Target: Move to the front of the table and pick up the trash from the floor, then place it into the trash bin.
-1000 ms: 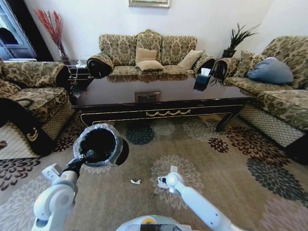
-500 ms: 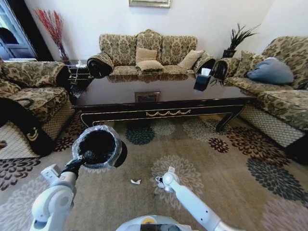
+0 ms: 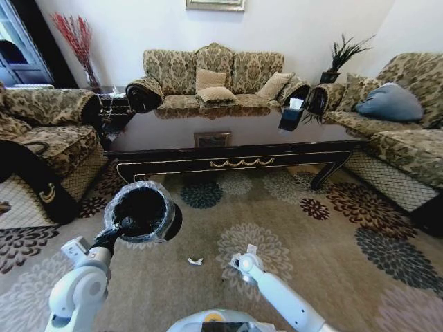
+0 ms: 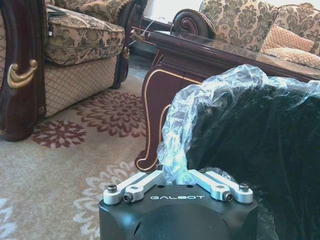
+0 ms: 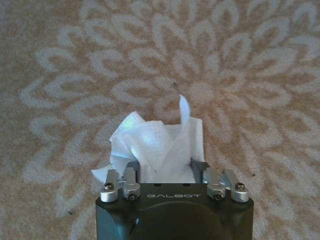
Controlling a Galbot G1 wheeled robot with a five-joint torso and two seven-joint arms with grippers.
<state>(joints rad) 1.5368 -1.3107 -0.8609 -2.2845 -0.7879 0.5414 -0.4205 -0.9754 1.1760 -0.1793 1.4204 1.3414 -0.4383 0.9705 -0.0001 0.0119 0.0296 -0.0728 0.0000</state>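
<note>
Since one second ago, the right gripper has been drawn slightly back toward the robot and lowered, with a white paper napkin between its closing fingers. In the right wrist view the napkin is seen being pinched at its lower edge, the crumpled sheet still on the patterned carpet; the pick is judged not yet complete. The trash bin has barely shifted: it is held up off the floor by the left gripper, whose fingers are closed narrowly on the rim and its clear liner. A small white wrapper lies on the carpet between the two arms, not yet collected. The table stands just ahead. Transfer of the napkin into the bin is judged the next step.
</note>
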